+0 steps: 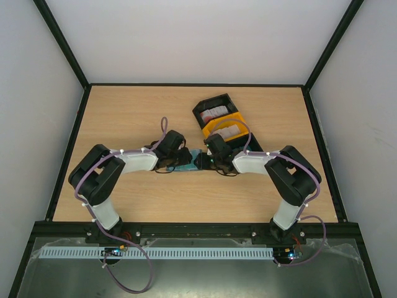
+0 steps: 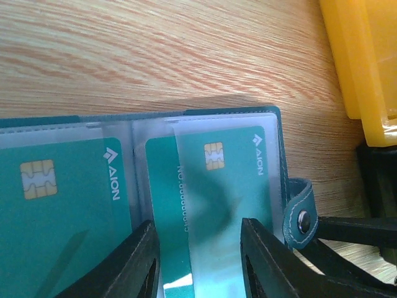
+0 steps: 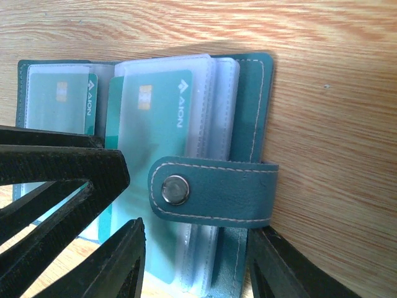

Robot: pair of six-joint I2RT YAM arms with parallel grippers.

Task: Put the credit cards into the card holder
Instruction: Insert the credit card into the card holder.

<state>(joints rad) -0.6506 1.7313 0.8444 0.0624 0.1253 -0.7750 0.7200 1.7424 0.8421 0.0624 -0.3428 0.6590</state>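
The card holder (image 1: 187,166), a teal wallet, lies open on the table between both grippers. In the left wrist view its clear pockets (image 2: 139,133) hold teal credit cards: one on the left (image 2: 62,205) and one with a chip on the right (image 2: 229,186), with another teal card (image 2: 162,186) showing under it. My left gripper (image 2: 198,261) is open, its fingers straddling the right-hand card from above. My right gripper (image 3: 195,273) is open over the wallet's outer edge, just below the clasp strap (image 3: 211,189). More cards lie in the two bins.
A black bin (image 1: 201,107) holding red-and-white cards (image 1: 215,113) and a yellow bin (image 1: 211,129) holding pale cards (image 1: 230,131) stand just behind the right gripper. The yellow bin (image 2: 366,62) is close to the wallet's right side. Black frame rails edge the table.
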